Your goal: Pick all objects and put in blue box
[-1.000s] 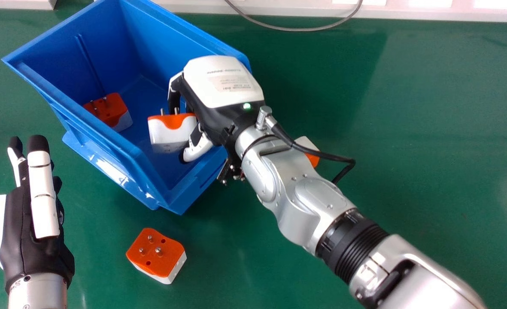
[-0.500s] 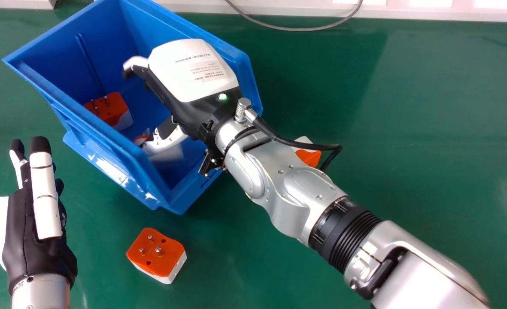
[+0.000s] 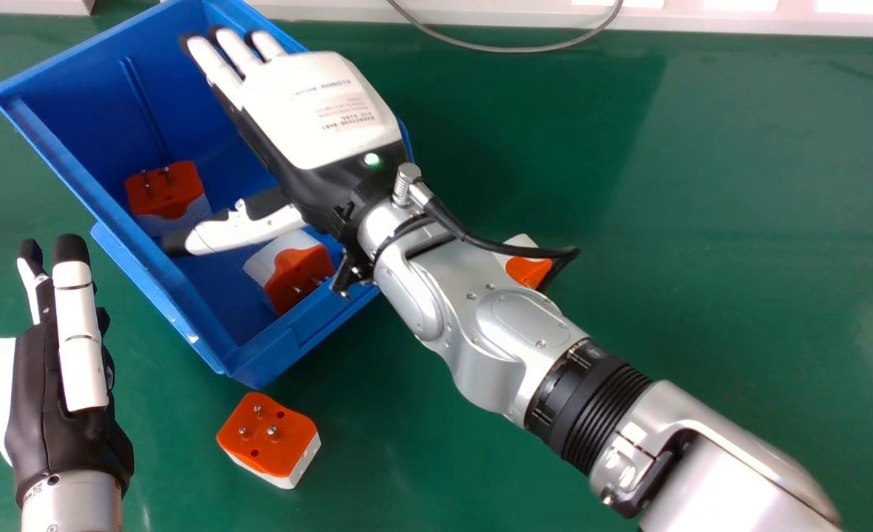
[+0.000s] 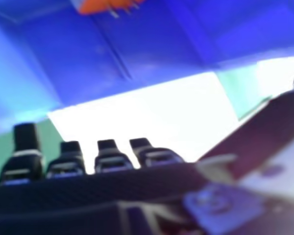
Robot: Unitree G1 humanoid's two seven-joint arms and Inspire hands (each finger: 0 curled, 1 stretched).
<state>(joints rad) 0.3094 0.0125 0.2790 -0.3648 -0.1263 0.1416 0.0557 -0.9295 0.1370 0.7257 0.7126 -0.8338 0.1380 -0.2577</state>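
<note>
- The blue box (image 3: 259, 362) sits askew on the green counter (image 3: 702, 222), open side up, in the left half of the head view
- The right hand (image 3: 318, 111) is over the box, its fingers straight and slightly fanned, its thumb (image 3: 236, 230) held out well apart from them, pinching nothing
- One orange-and-white plug adapter (image 3: 166, 192) lies inside the box by the left wall, pins showing
- A second adapter (image 3: 299, 273) lies inside near the box's near edge, beside the right wrist in the head view; the thumb crosses the view between the two
- A third adapter (image 3: 270, 440) rests on the counter just in front of the box, pins up
- A fourth adapter (image 3: 528, 272) is on the counter to the right of the box, partly hidden by the right arm
- The left hand (image 3: 44, 414) is at the left of the head view, fingers extended, holding nothing
- A grey cable (image 3: 525, 49) curves along the counter's far edge
</note>
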